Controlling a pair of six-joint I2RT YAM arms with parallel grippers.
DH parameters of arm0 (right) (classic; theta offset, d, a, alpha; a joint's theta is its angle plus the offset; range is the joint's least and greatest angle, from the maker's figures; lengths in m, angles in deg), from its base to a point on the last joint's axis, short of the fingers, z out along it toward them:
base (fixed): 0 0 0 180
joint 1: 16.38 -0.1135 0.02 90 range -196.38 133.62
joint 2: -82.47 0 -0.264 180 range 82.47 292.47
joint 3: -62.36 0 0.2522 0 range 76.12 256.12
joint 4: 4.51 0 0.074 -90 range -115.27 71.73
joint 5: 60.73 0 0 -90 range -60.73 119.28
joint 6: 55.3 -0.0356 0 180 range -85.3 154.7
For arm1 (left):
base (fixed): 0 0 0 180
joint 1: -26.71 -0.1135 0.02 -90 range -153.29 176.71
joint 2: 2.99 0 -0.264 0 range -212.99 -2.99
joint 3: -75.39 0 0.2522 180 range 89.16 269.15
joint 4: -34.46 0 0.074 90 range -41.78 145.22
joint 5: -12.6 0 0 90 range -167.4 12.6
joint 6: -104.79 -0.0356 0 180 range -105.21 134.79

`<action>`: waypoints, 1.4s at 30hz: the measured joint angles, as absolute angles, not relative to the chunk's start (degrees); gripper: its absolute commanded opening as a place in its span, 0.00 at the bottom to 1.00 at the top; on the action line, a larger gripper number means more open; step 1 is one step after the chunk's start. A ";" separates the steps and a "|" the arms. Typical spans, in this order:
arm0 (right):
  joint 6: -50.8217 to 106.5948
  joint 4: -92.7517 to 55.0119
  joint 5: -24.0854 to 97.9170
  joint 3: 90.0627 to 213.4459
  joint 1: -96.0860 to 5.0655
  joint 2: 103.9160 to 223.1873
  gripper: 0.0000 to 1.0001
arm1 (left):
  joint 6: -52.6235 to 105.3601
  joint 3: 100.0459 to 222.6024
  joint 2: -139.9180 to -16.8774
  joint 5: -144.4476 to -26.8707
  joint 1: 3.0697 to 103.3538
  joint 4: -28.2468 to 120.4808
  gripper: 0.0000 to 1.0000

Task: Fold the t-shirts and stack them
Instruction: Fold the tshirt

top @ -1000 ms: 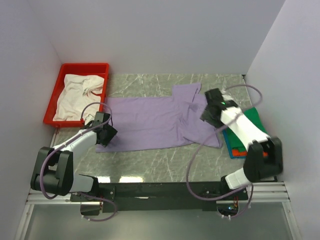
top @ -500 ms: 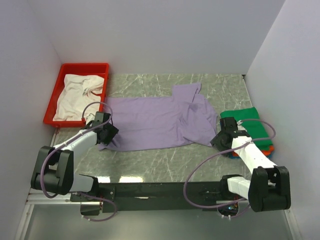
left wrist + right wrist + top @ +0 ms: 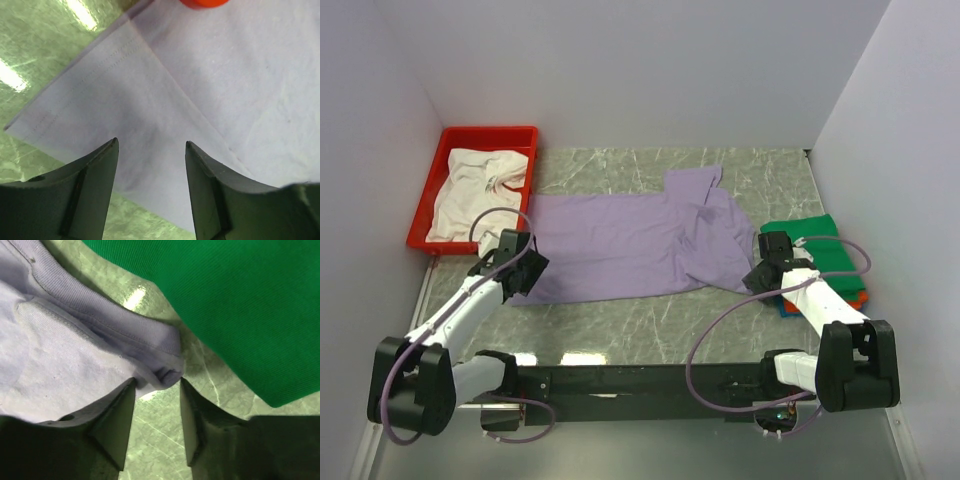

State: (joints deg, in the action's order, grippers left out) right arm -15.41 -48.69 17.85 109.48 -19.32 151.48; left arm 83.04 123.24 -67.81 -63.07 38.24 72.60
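Note:
The lavender t-shirt [image 3: 630, 245] lies spread flat across the middle of the table, its right part rumpled. My left gripper [image 3: 525, 268] is open over the shirt's lower left hem corner; in the left wrist view [image 3: 151, 142] its jaws straddle flat lavender cloth [image 3: 200, 75]. My right gripper [image 3: 761, 276] is closing at the shirt's lower right corner; in the right wrist view [image 3: 157, 381] a bunched lavender fold [image 3: 60, 365] sits between the fingertips. The green folded t-shirt [image 3: 815, 245] tops the orange and blue ones at the right and shows in the right wrist view [image 3: 250, 305]. The white t-shirt [image 3: 475, 190] lies crumpled in the tray.
The red plastic tray [image 3: 485, 133] stands at the back left. White walls close in the table on the left, back and right. Green marbled tabletop [image 3: 650, 320] shows in front of the lavender shirt.
My right gripper came down from above the shirt's right part to its lower right corner beside the stack. My left gripper rose slightly at the lower left corner.

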 measured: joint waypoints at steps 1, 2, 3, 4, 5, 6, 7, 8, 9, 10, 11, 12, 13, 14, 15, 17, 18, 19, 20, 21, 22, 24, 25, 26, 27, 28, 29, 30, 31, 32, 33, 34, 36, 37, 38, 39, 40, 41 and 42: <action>-15.56 -48.69 17.77 109.48 -19.32 151.48 0.43 | 83.28 123.22 -67.11 -62.61 38.24 72.97 0.61; -15.54 -48.69 17.70 109.48 -19.32 151.48 0.39 | 83.47 123.18 -66.89 -62.46 38.22 72.97 0.61; -15.47 -48.71 17.70 109.51 -19.32 151.48 0.36 | 83.61 123.15 -66.96 -62.46 38.24 72.93 0.61; -15.49 -48.73 17.68 109.53 -19.32 151.48 0.33 | 83.65 123.13 -67.33 -62.46 38.24 72.95 0.61; -15.41 -48.73 17.57 109.57 -19.32 151.48 0.29 | 83.74 123.13 -68.05 -62.46 38.26 72.95 0.61; -15.30 -48.84 17.42 109.68 -19.32 151.48 0.27 | 83.91 123.13 -68.79 -62.48 38.29 72.91 0.61; -15.30 -49.15 17.16 109.88 -19.32 151.48 0.25 | 84.06 123.13 -69.82 -62.46 38.29 72.91 0.61; -15.23 -49.43 16.72 110.16 -19.32 151.48 0.22 | 84.24 123.13 -71.00 -62.46 38.29 72.93 0.61; -15.08 -50.00 16.39 110.64 -19.32 151.48 0.21 | 84.39 123.11 -71.98 -62.46 38.29 72.95 0.61; -15.03 -50.52 15.97 111.30 -19.32 151.48 0.20 | 84.52 123.04 -72.81 -62.44 38.29 72.93 0.61; -14.79 -51.07 15.36 112.09 -19.32 151.48 0.18 | 84.61 122.80 -73.47 -62.39 38.29 72.82 0.61; -14.58 -51.66 14.95 112.83 -19.32 151.51 0.17 | 84.72 122.41 -73.80 -62.24 38.29 72.78 0.61; -14.23 -52.43 14.40 113.86 -19.32 151.51 0.15 | 84.94 121.91 -74.04 -62.00 38.29 72.80 0.61; -13.83 -53.04 13.81 114.93 -19.32 151.55 0.14 | 85.16 121.75 -74.08 -61.85 38.29 72.60 0.61; -13.46 -53.74 13.22 116.11 -19.32 151.68 0.14 | 85.27 121.73 -74.06 -61.56 38.29 72.38 0.61; -12.80 -54.61 12.08 117.99 -19.32 152.07 0.13 | 85.55 121.71 -74.10 -61.13 38.33 72.30 0.61; -12.28 -55.16 11.45 118.93 -19.32 152.31 0.13 | 85.62 121.65 -74.12 -60.95 38.35 72.23 0.61; -11.97 -55.73 10.82 119.71 -19.32 152.64 0.13 | 85.81 121.65 -74.15 -60.80 38.37 72.21 0.61; -11.60 -56.29 10.25 120.41 -19.32 152.97 0.13 | 85.97 121.65 -74.17 -60.60 38.39 72.19 0.61; -11.30 -56.80 9.85 120.89 -19.32 153.25 0.13 | 86.03 121.65 -74.26 -60.45 38.42 72.12 0.61; -10.90 -57.41 9.18 121.35 -19.32 153.63 0.12 | 86.08 121.65 -74.34 -60.23 38.44 72.01 0.61; -10.29 -58.57 8.19 121.97 -19.32 154.19 0.13 | 86.23 121.65 -74.39 -59.92 38.46 71.92 0.61; -10.12 -59.03 7.76 122.07 -19.32 154.35 0.12 | 86.29 121.62 -74.39 -59.86 38.46 71.92 0.61; -9.77 -59.55 7.49 122.10 -19.32 154.43 0.14 | 86.42 121.62 -74.37 -59.70 38.46 71.92 0.61; -9.61 -59.99 7.36 122.10 -19.32 154.54 0.15 | 86.45 121.62 -74.37 -59.60 38.48 71.92 0.61; -9.37 -60.40 7.21 122.10 -19.32 154.72 0.21 | 86.47 121.62 -74.37 -59.51 38.53 71.92 0.61; -9.35 -60.71 7.14 122.10 -19.32 155.00 0.25 | 86.45 121.62 -74.32 -59.46 38.55 71.95 0.61; -9.13 -61.06 7.01 122.10 -19.32 155.31 0.31 | 86.45 121.56 -74.23 -59.44 38.55 71.92 0.61; -8.96 -61.34 6.93 122.10 -19.32 155.48 0.42 | 86.45 121.47 -74.08 -59.42 38.55 71.90 0.61; -8.94 -61.47 6.95 122.05 -19.32 155.57 0.48 | 86.42 121.30 -73.82 -59.31 38.55 71.92 0.61; -8.76 -61.54 6.99 121.97 -19.32 155.57 0.51 | 86.42 121.16 -73.58 -59.20 38.55 71.97 0.61; -8.59 -61.74 7.06 121.97 -19.32 155.44 0.54 | 86.38 121.03 -73.25 -59.11 38.55 72.10 0.61; -8.28 -62.22 7.49 121.99 -19.32 154.85 0.54 | 86.10 120.84 -72.59 -59.05 38.55 72.58 0.61; -8.17 -62.61 7.91 121.99 -19.32 154.22 0.54 | 85.92 120.81 -72.22 -59.05 38.55 73.15 0.61; -8.06 -62.98 8.26 122.10 -19.41 153.32 0.54 | 85.70 120.81 -71.85 -59.05 38.55 73.56 0.61; -8.00 -63.25 9.18 122.34 -19.78 152.23 0.54 | 85.31 120.84 -71.22 -59.07 38.53 74.24 0.61; -7.95 -63.35 9.92 122.73 -19.96 151.31 0.54 | 84.92 120.84 -70.50 -59.07 38.53 74.81 0.61; -7.91 -63.25 11.01 123.36 -20.68 150.17 0.54 | 84.63 120.86 -69.38 -59.09 38.55 75.55 0.61; -7.89 -62.81 12.11 124.15 -21.84 149.34 0.54 | 84.28 120.97 -68.07 -59.11 38.55 76.19 0.61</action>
